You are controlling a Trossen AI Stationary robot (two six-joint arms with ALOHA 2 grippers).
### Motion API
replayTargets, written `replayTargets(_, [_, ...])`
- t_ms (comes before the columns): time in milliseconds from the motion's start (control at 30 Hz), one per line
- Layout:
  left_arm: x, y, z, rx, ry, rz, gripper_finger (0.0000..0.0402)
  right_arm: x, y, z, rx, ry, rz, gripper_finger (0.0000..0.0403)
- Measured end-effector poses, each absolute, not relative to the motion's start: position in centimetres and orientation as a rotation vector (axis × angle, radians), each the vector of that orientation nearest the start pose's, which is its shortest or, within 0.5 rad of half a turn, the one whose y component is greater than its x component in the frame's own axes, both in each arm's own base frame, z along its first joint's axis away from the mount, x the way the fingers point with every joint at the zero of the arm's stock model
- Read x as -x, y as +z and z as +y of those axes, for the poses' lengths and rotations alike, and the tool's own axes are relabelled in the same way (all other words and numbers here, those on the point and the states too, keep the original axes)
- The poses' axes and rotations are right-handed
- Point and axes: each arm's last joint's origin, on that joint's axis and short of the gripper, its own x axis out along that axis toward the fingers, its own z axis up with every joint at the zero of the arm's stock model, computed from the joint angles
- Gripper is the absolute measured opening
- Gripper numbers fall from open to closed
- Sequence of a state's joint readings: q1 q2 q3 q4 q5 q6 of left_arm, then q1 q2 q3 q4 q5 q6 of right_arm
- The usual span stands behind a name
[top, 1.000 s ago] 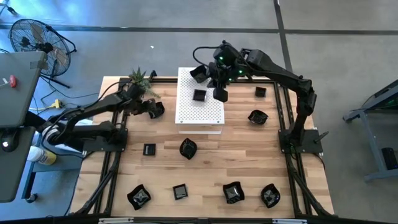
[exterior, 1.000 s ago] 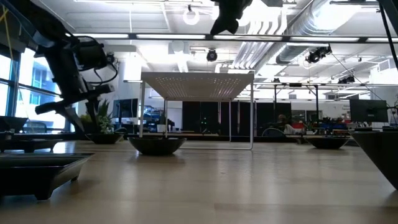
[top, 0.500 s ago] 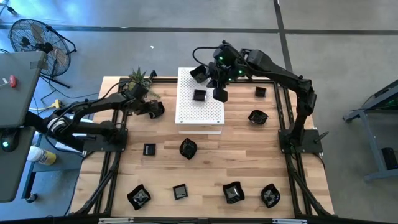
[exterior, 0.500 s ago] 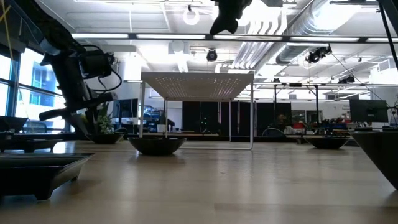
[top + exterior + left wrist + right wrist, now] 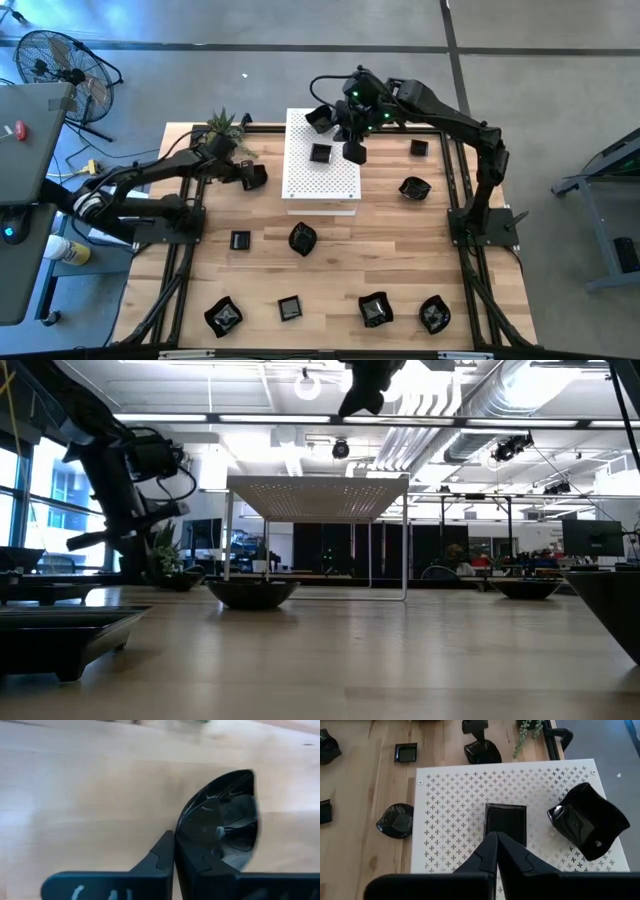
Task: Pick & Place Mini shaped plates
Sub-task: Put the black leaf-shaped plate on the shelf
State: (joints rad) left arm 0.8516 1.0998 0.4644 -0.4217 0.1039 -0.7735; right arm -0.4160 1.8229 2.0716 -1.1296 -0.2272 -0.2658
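The worktop (image 5: 330, 270) of pale wood filled the middle of the high view, and the white perforated board (image 5: 322, 190) stood raised on it at upper centre. Two mini shaped plates were already seen on that board: a folded one (image 5: 320, 119) at its upper edge and a square one (image 5: 320, 153) just below it. The remaining plates were scattered on the bare wood, among them one (image 5: 302, 238) just under the board, a small square one (image 5: 240, 240) to its left, a row of four along the lower part of the frame, and two on the right side (image 5: 414, 187).

The left claw (image 5: 247, 178) was placed at the upper left, just left of the board and near the green plant (image 5: 222, 126). In the left wrist view its fingers (image 5: 162, 855) were seen drawn together on the rim of a rounded plate (image 5: 220, 825), so the grasp step was judged to be in hand (whether the plate had left the wood could not be told).

The right claw (image 5: 353, 152) was held above the board's upper right part, its fingers pressed together with nothing between them (image 5: 496, 851).

A lift was judged to be called for next, followed by a carry rightward onto a free patch of the board, clear of the two plates and of the right claw.
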Motion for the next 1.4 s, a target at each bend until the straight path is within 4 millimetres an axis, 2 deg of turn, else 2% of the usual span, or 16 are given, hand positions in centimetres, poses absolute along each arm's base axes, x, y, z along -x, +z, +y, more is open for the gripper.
replayTargets(133, [-11.8,17.4,12.8,1.136,0.956,0.606,0.0002,-33.4,40.9,-14.0,-0.033,-0.066,0.850,0.0006])
replayTargets(200, [-11.6,18.9,12.5,1.099,0.930,0.591,0.0001,-32.6,41.8,-13.7,-0.025,-0.070,0.833,0.0006])
replayTargets(467, [-11.1,28.3,12.1,0.836,0.855,0.577,0.0001,-28.2,45.2,-12.5,-0.030,-0.159,0.786,0.0004])
replayTargets(600, [-11.0,32.8,11.7,0.742,0.747,0.595,0.0000,-26.2,46.5,-11.8,-0.040,-0.187,0.763,0.0002])
replayTargets(767, [-12.0,36.4,12.0,0.720,0.562,0.631,0.0000,-24.9,47.4,-11.2,-0.033,-0.185,0.739,0.0004])
replayTargets(867, [-13.9,37.4,12.3,0.704,0.460,0.657,0.0000,-24.4,47.6,-10.9,-0.029,-0.177,0.737,0.0002])
replayTargets(1067, [-19.3,37.6,11.9,0.674,0.309,0.759,0.0000,-24.1,47.3,-10.8,-0.023,-0.163,0.777,0.0005])
replayTargets(1233, [-23.3,36.7,10.9,0.686,0.282,0.839,0.0000,-24.1,47.3,-10.7,-0.010,-0.155,0.781,0.0003])
replayTargets(1400, [-27.1,35.0,10.5,0.715,0.250,0.839,0.0000,-23.7,47.1,-10.6,0.002,-0.139,0.823,0.0003])
